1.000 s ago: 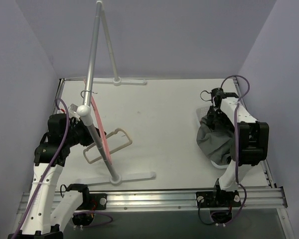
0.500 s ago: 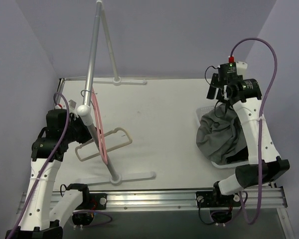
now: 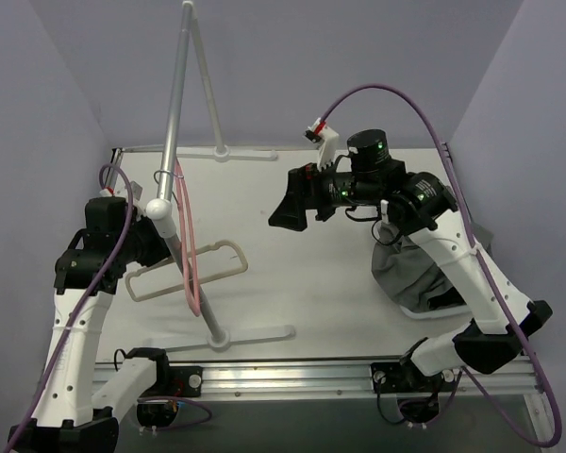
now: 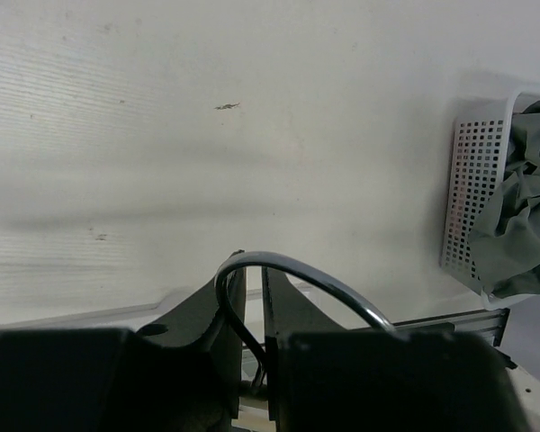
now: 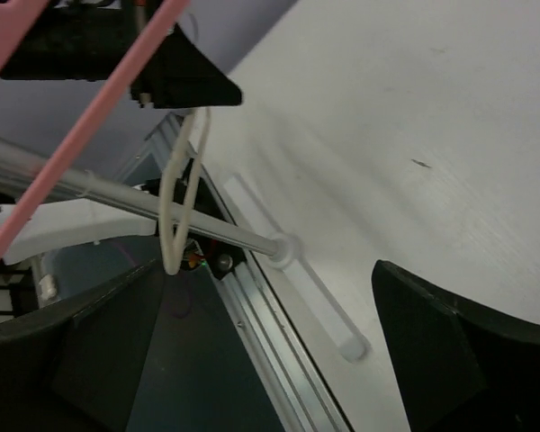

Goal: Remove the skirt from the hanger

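The grey skirt (image 3: 420, 269) lies bunched in the white basket (image 3: 385, 209) at the right, free of any hanger; it also shows in the left wrist view (image 4: 522, 216). My left gripper (image 3: 154, 249) is shut on the metal hook (image 4: 297, 270) of the beige hanger (image 3: 184, 274), which hangs bare beside the rack pole. My right gripper (image 3: 288, 209) is open and empty, raised over the middle of the table and pointing left towards the rack. Its fingers (image 5: 468, 360) stand wide apart in the right wrist view.
A grey clothes rack (image 3: 174, 113) slopes from the back wall to a foot (image 3: 222, 338) near the front rail. A pink hanger (image 3: 187, 241) hangs on its pole. The basket's perforated wall (image 4: 472, 198) is at the table's right side.
My right arm has let the skirt go in the basket, risen and swung left over the table's middle. My left gripper has drawn the beige hanger a little to the left.
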Available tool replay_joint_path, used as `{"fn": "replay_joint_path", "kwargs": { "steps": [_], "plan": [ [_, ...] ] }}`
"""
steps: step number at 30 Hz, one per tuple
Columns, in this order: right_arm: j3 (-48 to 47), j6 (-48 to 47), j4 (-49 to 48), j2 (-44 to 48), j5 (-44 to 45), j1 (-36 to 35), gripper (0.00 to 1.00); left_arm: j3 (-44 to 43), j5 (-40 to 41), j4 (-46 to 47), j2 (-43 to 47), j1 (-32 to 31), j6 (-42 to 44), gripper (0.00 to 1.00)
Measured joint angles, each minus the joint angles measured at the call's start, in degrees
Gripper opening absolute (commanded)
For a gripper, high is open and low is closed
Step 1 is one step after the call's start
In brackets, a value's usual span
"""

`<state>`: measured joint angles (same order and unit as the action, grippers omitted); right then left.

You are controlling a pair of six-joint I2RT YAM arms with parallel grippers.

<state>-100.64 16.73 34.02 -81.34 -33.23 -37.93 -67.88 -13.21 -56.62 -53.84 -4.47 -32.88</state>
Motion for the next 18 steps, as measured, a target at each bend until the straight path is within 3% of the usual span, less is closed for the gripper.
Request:
{"fn": "replay_joint_path", "kwargs": {
  "steps": [11,16,18],
  "plan": [
    [-5.6,0.55,-3.85,-8.9,-6.21,-9.99,0.86,-1.62,0.87,-1.11,-0.9,0.0,1.25,0.02],
    [-5.6,-0.02,-2.86,-13.49,-6.1,-13.14,0.75,-1.99,0.85,-1.14,-1.18,0.0,1.81,0.02],
    [-5.53,-0.2,-2.8,-14.53,-6.01,-14.23,0.67,-2.08,0.83,-1.16,-1.38,0.0,1.9,0.02]
  ]
}}
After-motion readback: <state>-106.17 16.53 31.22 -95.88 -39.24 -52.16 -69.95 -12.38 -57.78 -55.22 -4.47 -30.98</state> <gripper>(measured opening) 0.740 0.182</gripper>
